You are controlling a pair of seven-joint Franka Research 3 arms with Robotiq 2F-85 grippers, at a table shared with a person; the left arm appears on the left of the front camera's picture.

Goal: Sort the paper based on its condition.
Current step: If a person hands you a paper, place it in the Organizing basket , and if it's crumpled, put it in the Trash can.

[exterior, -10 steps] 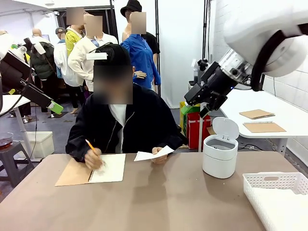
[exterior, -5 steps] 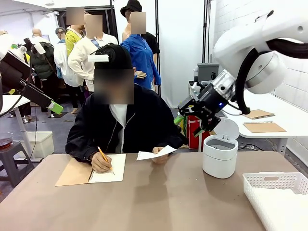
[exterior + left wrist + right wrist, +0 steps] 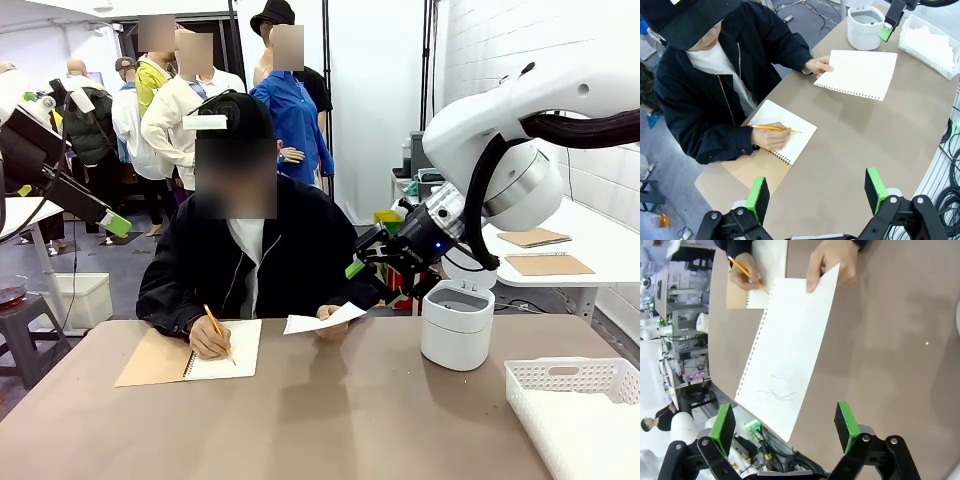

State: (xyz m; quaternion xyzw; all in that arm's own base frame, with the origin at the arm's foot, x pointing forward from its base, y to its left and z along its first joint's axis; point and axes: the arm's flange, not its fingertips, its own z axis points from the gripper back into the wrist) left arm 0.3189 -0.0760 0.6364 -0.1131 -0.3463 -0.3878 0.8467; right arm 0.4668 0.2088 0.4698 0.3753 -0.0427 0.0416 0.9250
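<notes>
A person's hand (image 3: 832,262) holds a loose white sheet of paper (image 3: 318,321) just above the brown table, by its far edge. In the right wrist view the paper (image 3: 790,360) has a perforated edge and a faint pencil scribble. My right gripper (image 3: 360,255) hovers open above and to the right of the sheet, nothing between its green pads (image 3: 845,422). In the left wrist view my left gripper (image 3: 816,192) is open and empty, high over the table's left side, far from the paper (image 3: 857,74).
The person writes with a pencil in a spiral notebook (image 3: 225,350) at the far left. A white lidded bin (image 3: 458,325), lid up, stands at the right. A white basket (image 3: 580,395) sits at the near right corner.
My right arm has swung down and left, from above the bin toward the held paper. The person's writing hand has shifted slightly on the notebook.
</notes>
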